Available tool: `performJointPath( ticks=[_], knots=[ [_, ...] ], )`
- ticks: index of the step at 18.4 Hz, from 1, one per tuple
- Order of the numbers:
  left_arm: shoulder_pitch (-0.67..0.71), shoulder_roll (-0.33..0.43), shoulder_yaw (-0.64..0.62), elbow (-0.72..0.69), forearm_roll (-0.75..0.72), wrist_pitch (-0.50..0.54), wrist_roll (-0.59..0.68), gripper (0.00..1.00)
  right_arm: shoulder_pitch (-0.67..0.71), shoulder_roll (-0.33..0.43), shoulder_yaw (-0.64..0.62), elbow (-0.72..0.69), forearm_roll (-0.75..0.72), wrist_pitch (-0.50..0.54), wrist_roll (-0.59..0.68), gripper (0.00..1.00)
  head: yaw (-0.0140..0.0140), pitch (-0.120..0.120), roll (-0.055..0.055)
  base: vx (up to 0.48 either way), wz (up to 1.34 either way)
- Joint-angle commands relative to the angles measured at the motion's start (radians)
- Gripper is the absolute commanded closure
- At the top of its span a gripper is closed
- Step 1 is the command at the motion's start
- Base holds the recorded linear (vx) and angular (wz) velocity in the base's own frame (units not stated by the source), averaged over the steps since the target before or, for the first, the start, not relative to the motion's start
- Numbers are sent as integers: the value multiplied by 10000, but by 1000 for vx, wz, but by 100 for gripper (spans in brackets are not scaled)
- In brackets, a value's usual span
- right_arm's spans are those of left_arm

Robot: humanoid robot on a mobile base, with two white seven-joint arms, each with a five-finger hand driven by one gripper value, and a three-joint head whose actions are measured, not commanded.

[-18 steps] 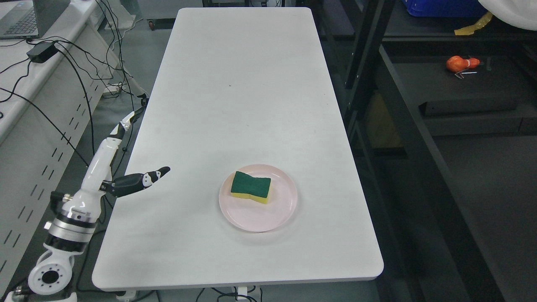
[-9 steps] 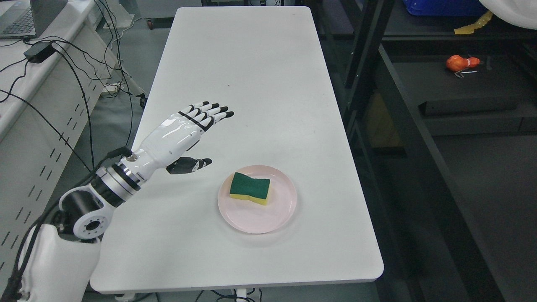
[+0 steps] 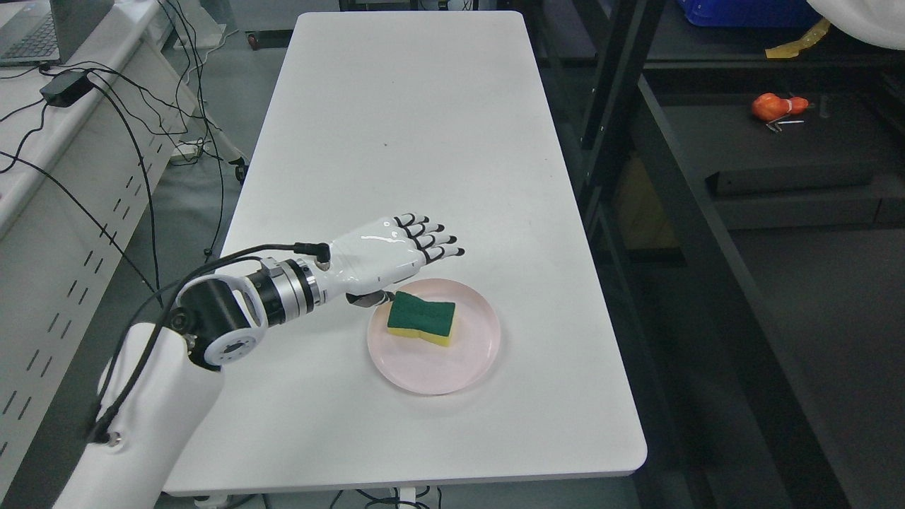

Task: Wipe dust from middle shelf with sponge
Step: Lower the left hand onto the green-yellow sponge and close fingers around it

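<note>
A green-topped yellow sponge (image 3: 421,319) lies on a pink plate (image 3: 452,360) near the front of the white table (image 3: 396,141). My left hand (image 3: 410,265) reaches in from the lower left and hovers just behind and left of the sponge. Its fingers (image 3: 431,239) are stretched out flat and its thumb (image 3: 369,299) sits low beside the sponge's left end. It holds nothing. The right hand does not show. The dark shelving unit (image 3: 707,233) stands to the right of the table.
On the dark shelves sit an orange object (image 3: 776,106), a black flat box (image 3: 792,180) and a blue bin (image 3: 742,13). Left of the table runs a white bench with cables (image 3: 141,113), a power brick (image 3: 65,88) and a laptop (image 3: 42,28).
The left arm has swung from beside the table's left edge over the table and rightward, lowering until its open hand is next to the sponge. The sponge and plate have stayed put.
</note>
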Motion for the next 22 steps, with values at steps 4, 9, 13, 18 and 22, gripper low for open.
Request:
performJointPath(
  ticks=[4,9,13,18,22],
  knots=[
    [-682,505,-2999,-286,-1012,4,-605,6,-1,-175,-5,-175,0,7,11,0,0,0,0,0,0],
    [-574,139,-3185,342,-1490,20,-590,6,-1,-175,-5,-175,0,7,11,0,0,0,0,0,0],
    [-605,0,-3123,727,-1551,66,-590,11,-1,-175,-5,-175,0,7,11,0,0,0,0,0,0],
    [-482,-16,-2864,621,-1490,66,-590,25,-1,-175,-5,-175,0,7,11,0,0,0,0,0,0],
    [-269,-291,-2007,482,-1429,20,-590,38,-1,-175,10,-175,0,7,11,0,0,0,0,0,0]
  ],
)
